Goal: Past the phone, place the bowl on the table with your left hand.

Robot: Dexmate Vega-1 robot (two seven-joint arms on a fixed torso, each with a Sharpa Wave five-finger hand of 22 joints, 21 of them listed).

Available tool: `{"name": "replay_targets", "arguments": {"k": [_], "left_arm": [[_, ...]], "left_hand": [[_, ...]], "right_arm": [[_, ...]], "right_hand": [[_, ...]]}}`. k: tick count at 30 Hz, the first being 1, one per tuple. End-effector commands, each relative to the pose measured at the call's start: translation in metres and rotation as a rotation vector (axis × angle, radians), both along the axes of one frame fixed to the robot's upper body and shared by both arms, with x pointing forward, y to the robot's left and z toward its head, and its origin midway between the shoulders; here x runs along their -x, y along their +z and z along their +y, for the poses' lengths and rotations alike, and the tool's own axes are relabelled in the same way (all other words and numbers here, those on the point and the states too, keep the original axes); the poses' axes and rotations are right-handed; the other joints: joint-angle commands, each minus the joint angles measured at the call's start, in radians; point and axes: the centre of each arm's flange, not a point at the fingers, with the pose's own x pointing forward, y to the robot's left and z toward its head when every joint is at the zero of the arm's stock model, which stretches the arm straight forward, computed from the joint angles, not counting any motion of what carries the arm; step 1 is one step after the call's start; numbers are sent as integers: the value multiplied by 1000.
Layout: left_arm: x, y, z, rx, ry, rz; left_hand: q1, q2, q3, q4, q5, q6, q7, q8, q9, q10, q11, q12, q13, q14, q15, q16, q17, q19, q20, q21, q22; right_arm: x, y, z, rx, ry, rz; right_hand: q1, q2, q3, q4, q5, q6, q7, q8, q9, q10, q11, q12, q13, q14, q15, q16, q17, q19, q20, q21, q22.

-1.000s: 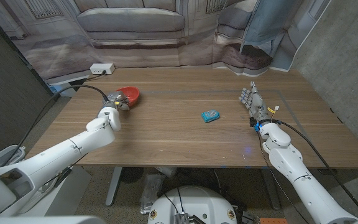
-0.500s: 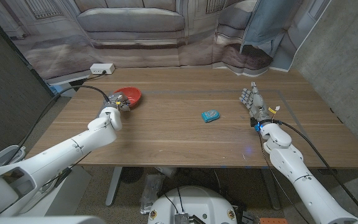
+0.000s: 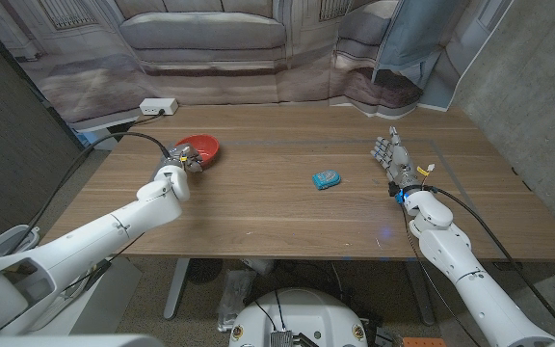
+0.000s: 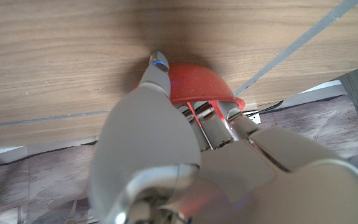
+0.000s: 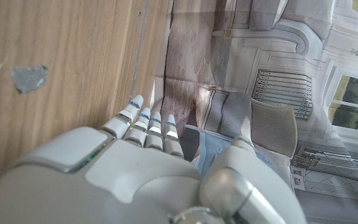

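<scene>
Red bowl clamped in left hand (right hand empty, fingers apart).

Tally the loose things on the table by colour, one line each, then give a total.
Red: 1, the bowl, held by the left hand.
Blue: 1, the phone, mid-table.
White: 1, the power strip, at the far edge.
Total: 3.
</scene>
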Motion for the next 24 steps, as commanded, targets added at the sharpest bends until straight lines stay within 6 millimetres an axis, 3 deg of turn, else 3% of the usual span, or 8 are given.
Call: {"name": "replay_targets", "arguments": {"k": [1,8,15,19,24], "left_arm": [[1,0,2,10,12,54],[0,-1,2,10,20,76],[0,0,0,6,24,75],[0,0,0,3,29,74],[2,2,0,4,37,74]], "left_hand": [[-21,-2,31,37,-1,-38,-5,-12,5,-37,1,-1,0,-44,-107,-11,-11,-25,-88,-6,-2],[-29,-5,39,33,-1,-104,-27,-32,6,-136,2,-6,-20,-147,-103,-17,-32,-83,-66,-23,-6],[-44,-9,44,33,-1,-192,-21,-74,1,-208,-2,-6,-47,-211,-97,-10,-45,-113,-54,-37,-9],[-52,-12,47,31,-2,-250,-45,-105,1,-284,0,-9,-65,-279,-82,-13,-55,-155,-14,-59,-12],[-61,-15,47,31,-1,-298,-68,-128,3,-332,-2,-6,-78,-325,-74,-12,-61,-175,8,-73,-13]], "right_arm": [[3,2,1,4,5,-11],[4,3,1,3,4,-14],[5,1,-1,1,2,-14],[6,1,-2,1,1,-15],[6,1,-2,-1,3,-18]], "right_hand": [[5,4,-4,-1,-3,2,0,4,3,8,1,-2,4,10,-2,0,4,7,-25,-2,5],[5,4,-4,-1,-3,3,-1,3,3,11,1,-1,4,10,-3,0,4,9,-25,-2,5],[5,4,-5,-2,-3,3,-2,4,3,11,3,-1,4,11,-1,0,4,9,-25,-3,5],[5,4,-5,-2,-3,3,-3,3,3,11,4,-2,4,13,-1,0,4,10,-25,-3,5],[5,4,-5,-2,-3,2,-5,3,3,11,4,-2,4,10,-1,-1,4,10,-24,-3,5]]}}
